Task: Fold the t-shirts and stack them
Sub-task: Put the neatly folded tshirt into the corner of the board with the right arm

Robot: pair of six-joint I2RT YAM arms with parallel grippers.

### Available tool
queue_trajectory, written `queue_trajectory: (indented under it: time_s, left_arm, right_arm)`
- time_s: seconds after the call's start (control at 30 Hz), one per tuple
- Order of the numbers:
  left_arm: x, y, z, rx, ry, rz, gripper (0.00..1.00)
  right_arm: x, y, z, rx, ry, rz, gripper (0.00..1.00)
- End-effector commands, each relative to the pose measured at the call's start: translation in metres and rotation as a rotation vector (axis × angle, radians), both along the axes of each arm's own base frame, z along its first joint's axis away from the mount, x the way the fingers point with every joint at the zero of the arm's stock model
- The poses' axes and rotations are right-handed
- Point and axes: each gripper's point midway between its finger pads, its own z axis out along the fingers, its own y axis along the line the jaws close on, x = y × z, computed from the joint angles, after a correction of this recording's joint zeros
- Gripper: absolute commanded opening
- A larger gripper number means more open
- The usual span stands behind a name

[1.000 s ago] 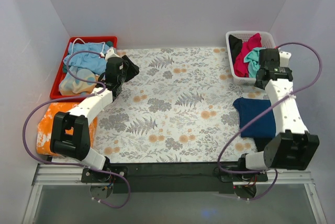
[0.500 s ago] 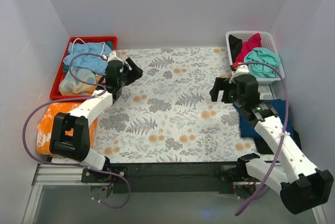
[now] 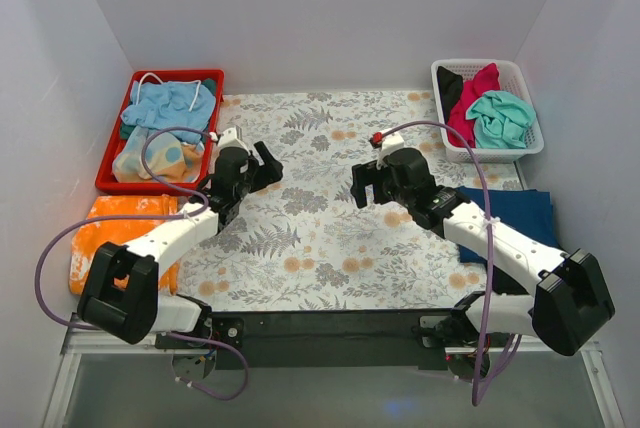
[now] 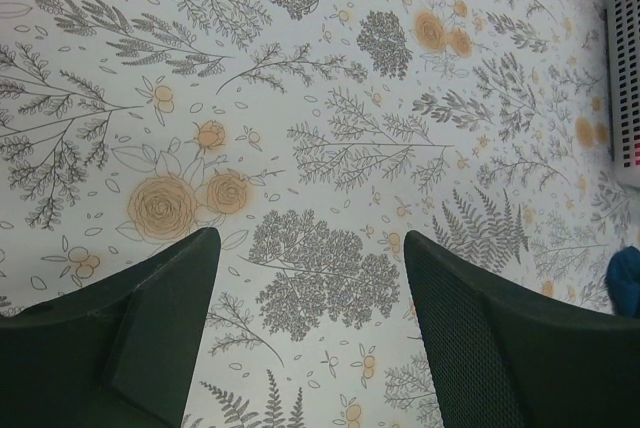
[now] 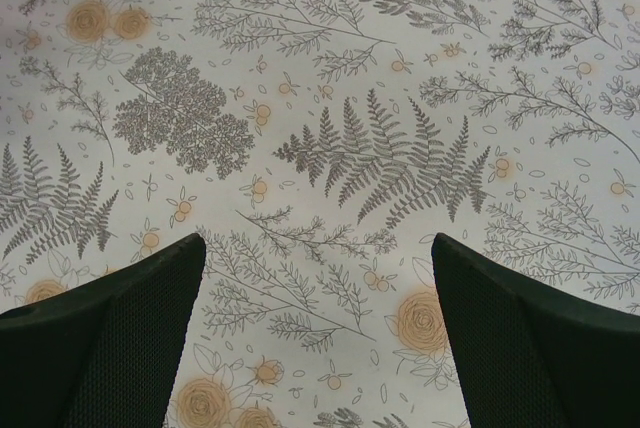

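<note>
We see both grippers empty, jaws apart, over the bare floral mat [image 3: 310, 238] mid-table. L gripper [image 3: 267, 164] is at ~9 o'clock of centre, R gripper [image 3: 361, 188] at ~3. The navy tee [image 3: 512, 220] lies folded at the table's 3 o'clock edge. Magenta tee [image 3: 468, 108] + teal tee [image 3: 500, 118] are in the white basket [image 3: 441, 73] at 1 o'clock.
</note>
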Motion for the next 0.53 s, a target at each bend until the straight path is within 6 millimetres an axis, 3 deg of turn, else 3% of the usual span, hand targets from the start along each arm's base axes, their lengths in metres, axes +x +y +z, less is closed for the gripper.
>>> queue_trajectory:
  time_s: [0.0, 0.5]
  left_arm:
    - [-0.0102, 0.0123, 0.0049, 0.064, -0.057, 0.058, 0.73]
    - [-0.0115, 0.0103, 0.0061, 0.094, -0.076, 0.059, 0.73]
  right_arm:
    - [0.0157, 0.0121, 0.0310, 0.052, -0.133, 0.025, 0.98]
    - [0.0210, 0.0096, 0.0373, 0.039, -0.187, 0.025, 0.98]
